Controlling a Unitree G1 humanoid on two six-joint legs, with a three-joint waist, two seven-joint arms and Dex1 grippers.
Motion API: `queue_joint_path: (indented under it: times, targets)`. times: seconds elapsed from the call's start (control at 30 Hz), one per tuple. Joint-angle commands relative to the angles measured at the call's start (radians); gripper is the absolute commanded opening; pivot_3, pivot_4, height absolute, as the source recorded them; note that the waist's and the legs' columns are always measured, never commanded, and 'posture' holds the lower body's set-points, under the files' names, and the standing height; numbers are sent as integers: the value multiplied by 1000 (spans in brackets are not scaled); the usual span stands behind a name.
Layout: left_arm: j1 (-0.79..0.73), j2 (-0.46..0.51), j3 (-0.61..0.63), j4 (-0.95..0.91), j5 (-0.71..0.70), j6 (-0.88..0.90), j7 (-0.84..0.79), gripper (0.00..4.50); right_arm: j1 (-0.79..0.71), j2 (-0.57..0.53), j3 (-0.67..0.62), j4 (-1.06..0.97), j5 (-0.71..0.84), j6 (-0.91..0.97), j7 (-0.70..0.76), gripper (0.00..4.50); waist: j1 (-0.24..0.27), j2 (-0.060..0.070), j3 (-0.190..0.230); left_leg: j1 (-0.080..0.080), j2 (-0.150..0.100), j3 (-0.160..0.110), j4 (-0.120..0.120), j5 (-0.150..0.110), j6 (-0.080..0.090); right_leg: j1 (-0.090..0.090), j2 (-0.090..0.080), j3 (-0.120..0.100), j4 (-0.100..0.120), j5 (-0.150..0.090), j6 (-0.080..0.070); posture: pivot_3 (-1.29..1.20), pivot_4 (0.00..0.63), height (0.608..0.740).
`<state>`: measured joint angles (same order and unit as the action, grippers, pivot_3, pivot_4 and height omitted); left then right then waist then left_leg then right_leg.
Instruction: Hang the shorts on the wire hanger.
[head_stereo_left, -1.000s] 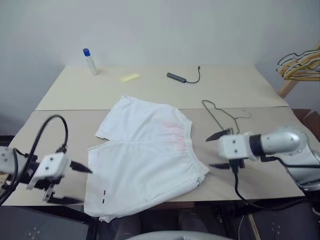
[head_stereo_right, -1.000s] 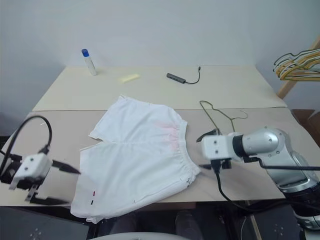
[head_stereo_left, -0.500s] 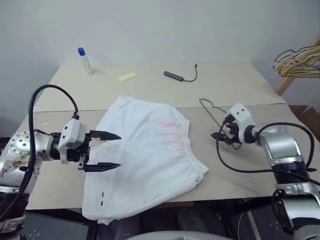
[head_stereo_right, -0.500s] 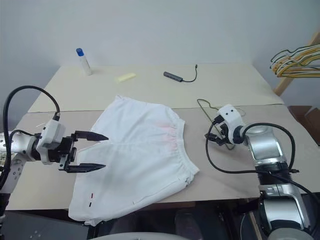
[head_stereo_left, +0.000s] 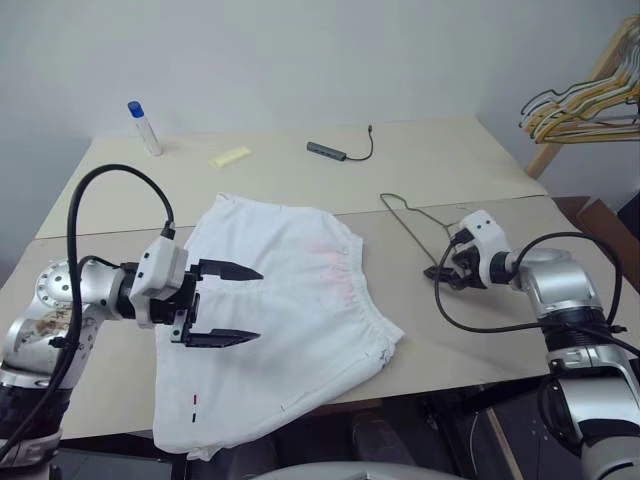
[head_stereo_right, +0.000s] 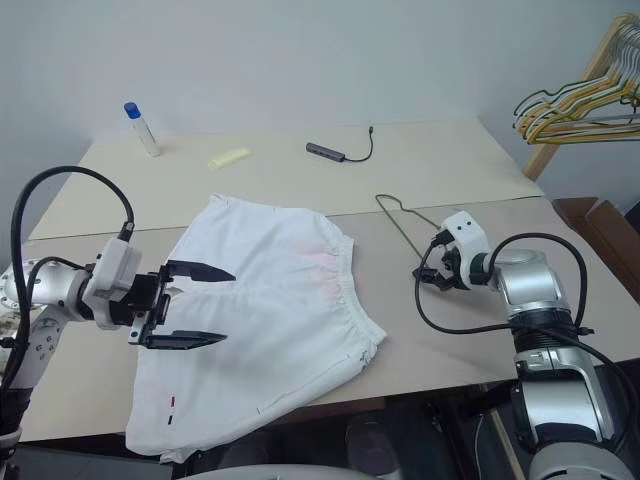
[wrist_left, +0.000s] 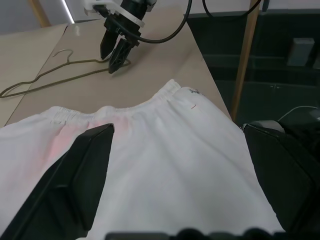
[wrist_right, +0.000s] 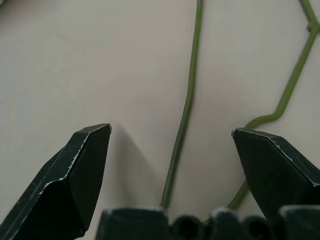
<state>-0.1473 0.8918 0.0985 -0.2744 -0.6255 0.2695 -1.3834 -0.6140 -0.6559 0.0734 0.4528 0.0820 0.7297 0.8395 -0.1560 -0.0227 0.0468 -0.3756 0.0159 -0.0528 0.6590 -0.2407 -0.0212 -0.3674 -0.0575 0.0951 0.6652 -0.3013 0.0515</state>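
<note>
The white shorts (head_stereo_left: 300, 300) lie flat on the front table, waistband toward the right, small red and dark marks near the front hem. My left gripper (head_stereo_left: 258, 305) hovers open over the shorts' left half, pointing right; in the left wrist view its fingers (wrist_left: 75, 185) stand wide over the cloth. The thin grey-green wire hanger (head_stereo_left: 415, 222) lies flat to the right of the shorts. My right gripper (head_stereo_left: 440, 272) points down at it, open, and the right wrist view shows the hanger wire (wrist_right: 187, 100) running between its two fingertips (wrist_right: 87, 165).
On the far table stand a white bottle with a blue cap (head_stereo_left: 143, 128), a yellow piece (head_stereo_left: 231, 156) and a dark adapter with a cable (head_stereo_left: 330, 151). A bunch of yellow and dark hangers (head_stereo_left: 580, 100) hangs on a wooden rack at the far right. The shorts' hem overhangs the front table edge (head_stereo_left: 450, 365).
My left gripper has swung in from the table's left front corner to over the shorts. My right gripper has rolled and gone forward and down over the hanger wire. The camera has turned.
</note>
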Motion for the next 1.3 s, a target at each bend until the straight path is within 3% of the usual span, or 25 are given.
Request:
queue_joint_path:
  times: [0.03,0.13,0.23,0.4,0.43,0.47,0.63,0.8,0.93,1.07,1.3]
  targets:
    - [4,-7,24,-48,-12,-5,17,4465,-55,-3,0,49,6,35,15,4500,2,0,0,0,0,0,0,0,0,0,0,0,0,0,0,-81,0,740]
    - [8,-10,25,-58,-13,-4,25,4465,-60,-5,38,83,-23,37,19,4500,3,0,0,0,0,0,0,0,0,0,0,0,0,0,0,-76,0,740]
    - [-5,-18,23,-54,-7,-9,38,4500,-69,-1,70,106,-45,48,18,3947,4,0,0,0,0,0,0,0,0,1,0,0,0,0,0,-75,0,740]
    - [-23,-29,16,-56,-10,-9,48,4500,-73,-4,107,115,-69,46,38,2308,4,0,0,2,0,-1,0,0,0,2,0,-1,0,0,0,-79,0,740]
    - [-26,-33,13,-57,-9,-10,49,4500,-70,-5,113,112,-76,45,39,2166,3,0,0,2,0,-1,0,0,0,2,0,-1,0,0,0,-80,0,740]
    - [-27,-36,10,-57,-7,-13,51,4500,-67,-6,119,110,-84,41,36,1667,3,0,-1,2,0,-1,0,0,0,2,0,-1,0,0,0,-82,0,740]
    - [-40,-51,-6,-51,37,-43,66,4500,-54,-12,153,115,-126,16,25,83,4,-1,-2,4,0,-1,0,0,0,5,0,-1,-1,0,0,-84,0,740]
    - [-71,-85,-24,-32,82,-40,129,4500,-52,-2,146,100,-134,14,12,7,7,-3,-2,8,0,-2,0,0,0,11,0,-2,-2,0,1,-85,0,740]
    - [-109,-149,-34,-17,103,46,275,4500,-37,10,83,-2,-99,26,-29,7,6,-3,-3,8,0,-2,0,0,0,12,0,-2,-2,0,1,-89,0,740]
    - [-179,-281,-21,7,50,229,503,4500,27,34,-33,-264,-18,77,-77,7,7,-2,-2,7,-1,-4,0,0,0,10,0,-2,-2,-1,2,-101,0,740]
    - [-252,-421,-12,-9,-45,385,657,4500,78,90,-107,-623,78,176,-148,7,7,-2,-2,3,-2,-6,0,-1,-1,7,-1,-1,-1,0,2,-113,0,740]
